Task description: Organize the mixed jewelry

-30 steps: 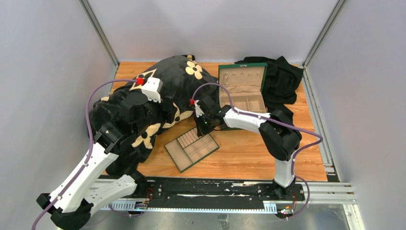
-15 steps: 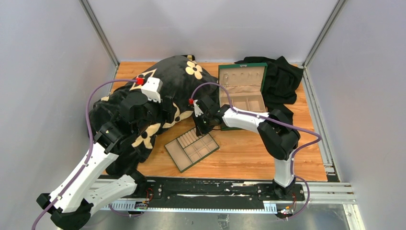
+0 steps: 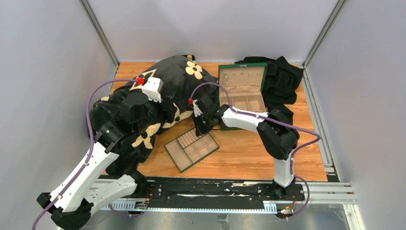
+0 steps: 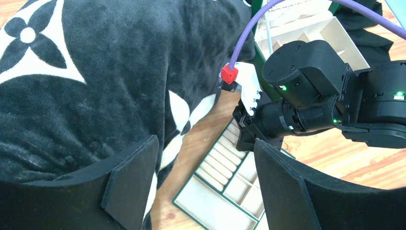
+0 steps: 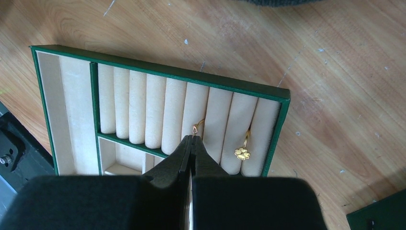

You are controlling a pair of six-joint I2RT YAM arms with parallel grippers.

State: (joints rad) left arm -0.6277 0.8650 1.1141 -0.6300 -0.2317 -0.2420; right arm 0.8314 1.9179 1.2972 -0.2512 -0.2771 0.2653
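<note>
Left arm (image 3: 91, 163): reaches from the near-left corner up over the blanket.
Left jaws: apart, nothing between them, hanging over the blanket's right edge; through the gap the wrist view shows the tray's corner and the right arm's wrist.
Blanket (image 3: 174, 72): black plush with cream flower and diamond shapes, heaped over the left half of the surface and reaching the back edge.
Surface (image 3: 249, 153): bare wood planks to the right of the blanket.
Tray (image 5: 67, 110): flat, green-edged, beige inside, lying askew on the wood just beside the blanket's near edge; a row of ring rolls at one end, open compartments elsewhere.
Gold ring with pointed stone (image 5: 197, 127): tucked in a groove between two rolls, near the middle of the row.
Gold ring with clover charm (image 5: 242, 152): tucked in a groove close to the row's right end, apart from the first ring.
Right jaws: pressed together, tips low over the rolls just beside the pointed-stone ring; contact with it cannot be told.
Green box (image 3: 242, 79): lid open, beige lining, standing behind and right of the tray.
Black cloth (image 3: 282, 76): crumpled under and behind the box in the far-right corner.
</note>
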